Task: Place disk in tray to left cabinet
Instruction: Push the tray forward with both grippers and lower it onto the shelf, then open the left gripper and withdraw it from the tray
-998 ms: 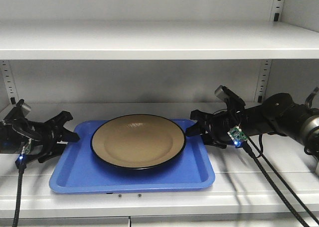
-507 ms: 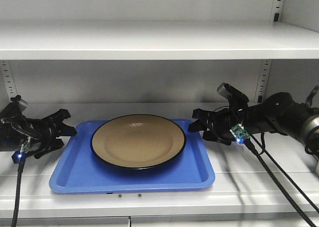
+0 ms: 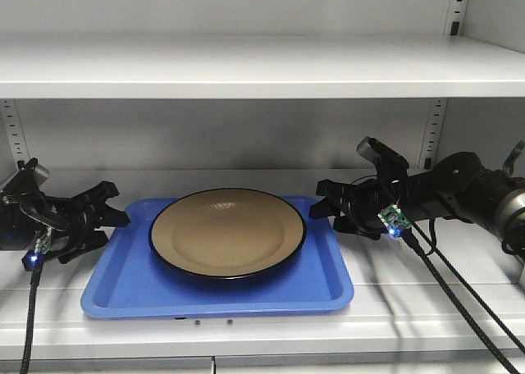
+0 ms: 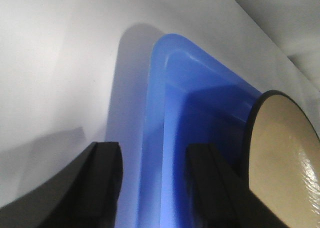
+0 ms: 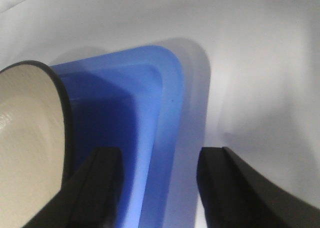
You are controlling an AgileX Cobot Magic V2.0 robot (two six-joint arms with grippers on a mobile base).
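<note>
Left tool [image 3: 111, 218]: black two-fingered tool at the left short side of the tray, jaws spread wide with nothing between them; in the left wrist view its two dark fingers [image 4: 102, 180] straddle the tray's raised lip, and whether they touch it cannot be told.
Right tool [image 3: 324, 203]: black tool at the right short side of the tray, jaws likewise apart and gripping nothing; in the right wrist view one finger [image 5: 100, 183] hangs over the tray floor and the other over the white shelf outside the lip.
Disk: round, shallow, glossy tan plate with a thin black rim [image 3: 227, 231]; it lies flat in the tray, nearer the tray's back edge than its front, with neither tool touching it.
Tray: shallow rectangular bright blue plastic tray with rounded corners and a raised lip [image 3: 213, 304]; it rests flat on the lower shelf between the two tools.
Cabinet: light grey-white metal shelving cabinet [image 3: 246, 62]; a wide flat shelf runs above the tray, and perforated strips run up the back wall at both sides.
Right arm: dark, jointed arm [image 3: 463, 193] reaching in from the right, with a small green circuit board [image 3: 391, 220] showing a blue light and black cables [image 3: 459, 300] trailing down over the shelf edge.
Left arm: only its end shows at the left edge, with a small blue light [image 3: 33, 260] and one cable hanging below.
</note>
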